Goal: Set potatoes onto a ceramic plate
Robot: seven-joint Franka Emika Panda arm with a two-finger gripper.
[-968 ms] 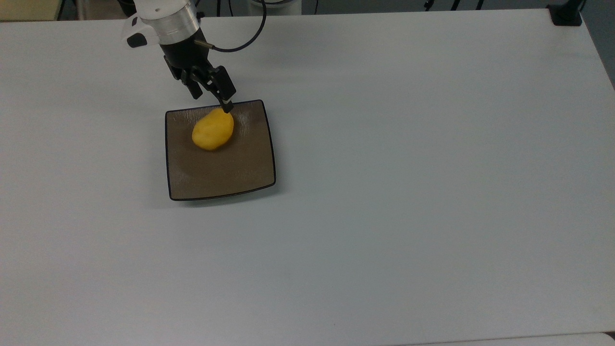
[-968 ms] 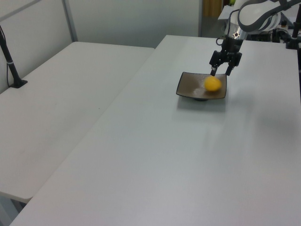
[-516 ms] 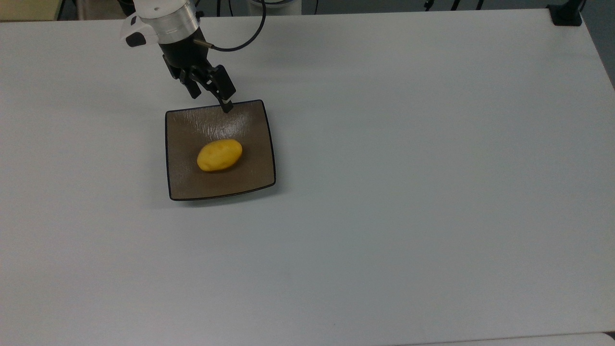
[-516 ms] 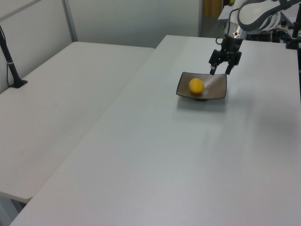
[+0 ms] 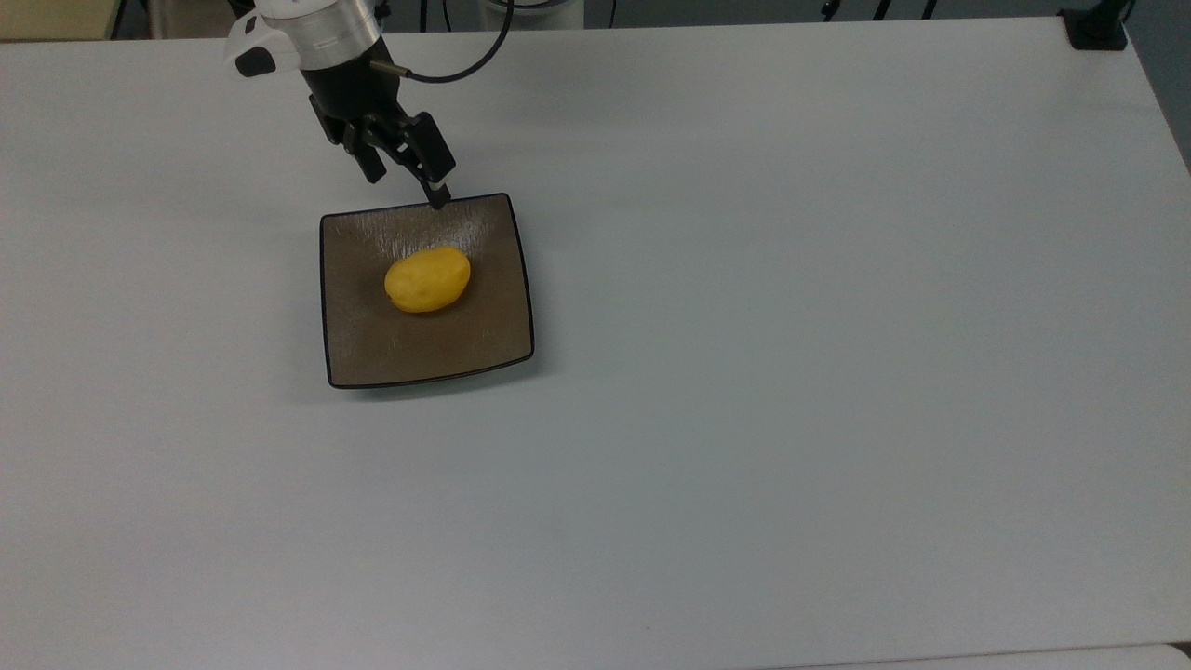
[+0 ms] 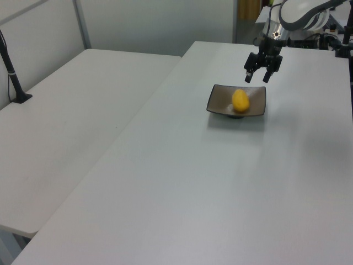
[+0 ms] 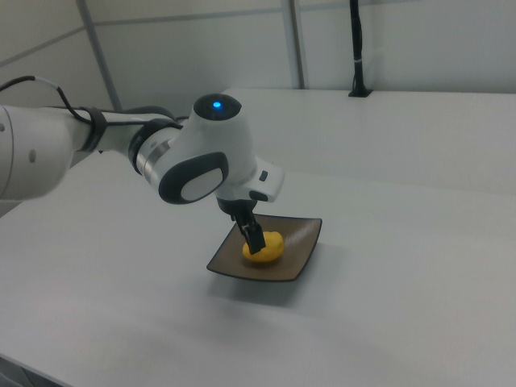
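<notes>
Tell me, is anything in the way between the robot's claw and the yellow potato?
Nothing visible is. The open gripper hangs by the plate's far edge in the top view, with only air between it and the potato, which already lies on the plate.

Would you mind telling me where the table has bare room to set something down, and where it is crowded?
The table is bare across the whole of the top view's right, from the ceramic plate to the far edge, and along the bottom below the plate. The crowded spot is the top view's upper left, where the gripper hangs open above the plate's far rim and the potato lies on the plate.
</notes>
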